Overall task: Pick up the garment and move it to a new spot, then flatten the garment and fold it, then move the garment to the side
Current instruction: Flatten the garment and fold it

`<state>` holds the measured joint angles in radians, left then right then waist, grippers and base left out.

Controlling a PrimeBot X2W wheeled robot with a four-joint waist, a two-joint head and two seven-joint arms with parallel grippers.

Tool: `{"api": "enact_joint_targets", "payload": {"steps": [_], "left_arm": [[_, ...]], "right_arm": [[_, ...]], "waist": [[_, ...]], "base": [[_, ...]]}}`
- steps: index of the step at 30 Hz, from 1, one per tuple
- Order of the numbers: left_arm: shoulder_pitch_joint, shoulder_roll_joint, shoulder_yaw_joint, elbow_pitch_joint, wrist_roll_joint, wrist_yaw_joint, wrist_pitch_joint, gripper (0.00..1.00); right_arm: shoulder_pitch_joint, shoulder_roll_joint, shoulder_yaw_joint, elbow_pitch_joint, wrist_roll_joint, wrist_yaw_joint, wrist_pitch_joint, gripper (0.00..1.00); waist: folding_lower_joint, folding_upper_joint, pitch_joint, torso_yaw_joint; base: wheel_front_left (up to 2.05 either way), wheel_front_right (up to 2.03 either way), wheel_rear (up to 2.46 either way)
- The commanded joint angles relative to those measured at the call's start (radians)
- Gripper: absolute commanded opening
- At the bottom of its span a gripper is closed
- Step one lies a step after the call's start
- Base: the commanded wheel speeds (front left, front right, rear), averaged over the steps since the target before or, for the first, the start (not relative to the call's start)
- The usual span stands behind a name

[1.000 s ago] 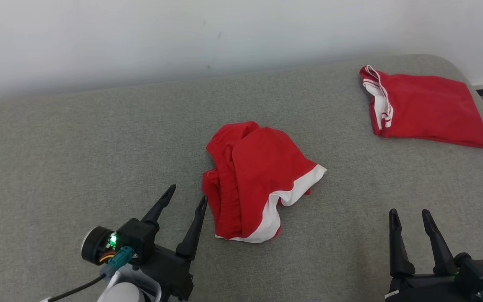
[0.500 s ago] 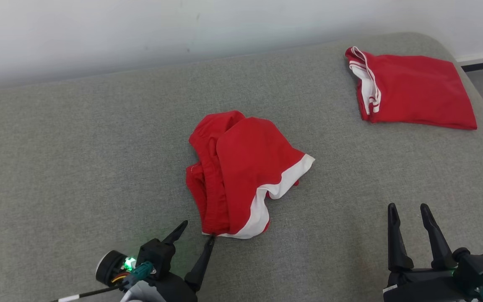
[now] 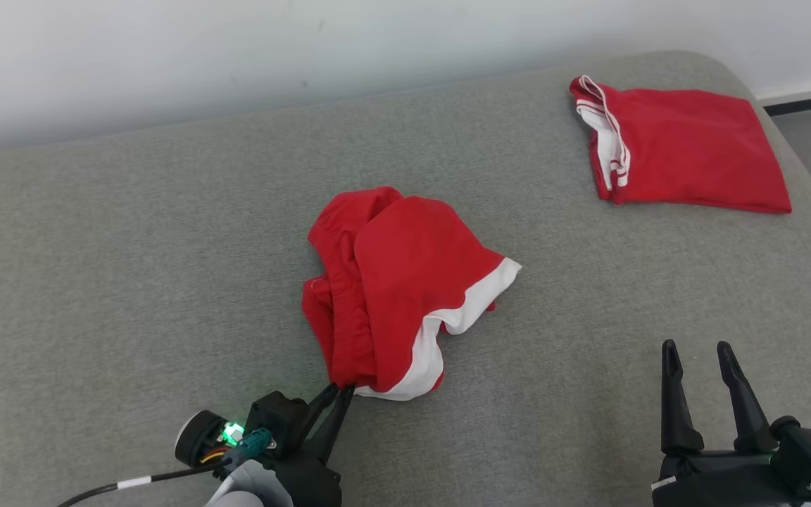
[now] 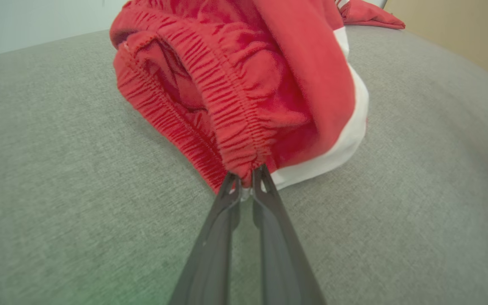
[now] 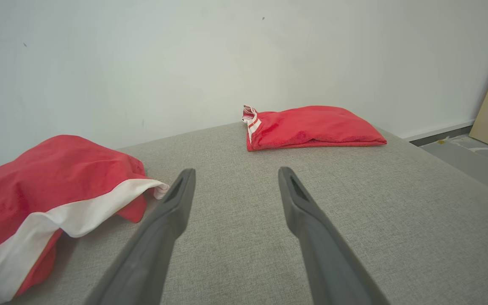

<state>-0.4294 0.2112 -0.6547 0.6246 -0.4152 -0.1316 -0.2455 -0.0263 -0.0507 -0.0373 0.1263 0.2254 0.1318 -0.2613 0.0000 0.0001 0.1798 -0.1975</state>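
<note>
Grey fabric surface [image 3: 131, 246] meets a pale wall [image 3: 236, 56]. At its middle lies a crumpled red garment [image 3: 405, 282] with a white band, and a folded red garment [image 3: 687, 155] sits at the far right. The left gripper [image 3: 342, 387] pinches the crumpled garment's near elastic edge. The right gripper [image 3: 697, 345] is well apart, its fingers spread.

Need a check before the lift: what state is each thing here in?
crumpled garment: bunched in a heap, near waistband edge pinched.
folded garment: folded flat, lying apart at the far right, untouched.
left gripper: shut on the crumpled garment's waistband.
right gripper: open, empty, clear of both garments.
</note>
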Motion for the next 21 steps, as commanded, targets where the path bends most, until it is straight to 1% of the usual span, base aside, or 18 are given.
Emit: {"api": "enact_joint_targets", "payload": {"steps": [1, 3, 4, 5, 6, 9, 16, 21], "left_arm": [[-0.005, -0.001, 0.007, 0.003, -0.010, 0.002, -0.010, 0.00], [0.001, -0.002, 0.020, -0.008, -0.017, 0.006, -0.014, 0.00], [0.001, -0.002, 0.020, -0.008, -0.017, 0.006, -0.014, 0.00], [0.016, 0.004, 0.034, -0.028, -0.023, 0.009, -0.018, 0.00], [0.016, 0.004, 0.034, -0.028, -0.023, 0.009, -0.018, 0.00], [0.045, 0.020, 0.044, -0.072, -0.021, 0.018, -0.018, 0.00], [0.159, 0.058, 0.068, -0.181, -0.047, 0.061, -0.018, 0.00], [0.256, 0.072, 0.089, -0.222, -0.086, 0.090, -0.015, 0.00]], "right_arm": [[0.014, 0.001, -0.006, -0.002, -0.004, -0.002, -0.005, 1.00], [0.020, 0.000, -0.010, -0.002, -0.002, -0.002, -0.005, 1.00], [0.020, 0.000, -0.010, -0.002, -0.002, -0.002, -0.005, 1.00], [0.026, 0.000, -0.012, 0.001, -0.003, -0.002, -0.005, 1.00], [0.026, 0.000, -0.012, 0.001, -0.003, -0.002, -0.005, 1.00], [0.033, 0.000, -0.018, 0.004, -0.003, -0.002, -0.005, 1.00], [0.047, 0.000, -0.024, 0.013, -0.004, -0.003, -0.005, 1.00], [0.056, 0.000, -0.021, 0.019, -0.005, -0.003, -0.005, 1.00]], "waist": [[0.0000, -0.0001, -0.015, 0.024], [0.0000, -0.0001, -0.029, 0.047], [0.0000, -0.0001, -0.029, 0.047], [0.0000, -0.0001, -0.043, 0.073], [0.0000, -0.0001, -0.043, 0.073], [0.0000, -0.0001, -0.066, 0.117], [0.0000, -0.0001, -0.105, 0.200], [0.0000, -0.0001, -0.117, 0.224]], "base": [[0.00, 0.00, 0.00], [0.00, 0.00, 0.00], [0.00, 0.00, 0.00], [0.00, 0.00, 0.00], [0.00, 0.00, 0.00], [0.00, 0.00, 0.00], [0.00, 0.00, 0.00], [0.00, 0.00, 0.00]]}}
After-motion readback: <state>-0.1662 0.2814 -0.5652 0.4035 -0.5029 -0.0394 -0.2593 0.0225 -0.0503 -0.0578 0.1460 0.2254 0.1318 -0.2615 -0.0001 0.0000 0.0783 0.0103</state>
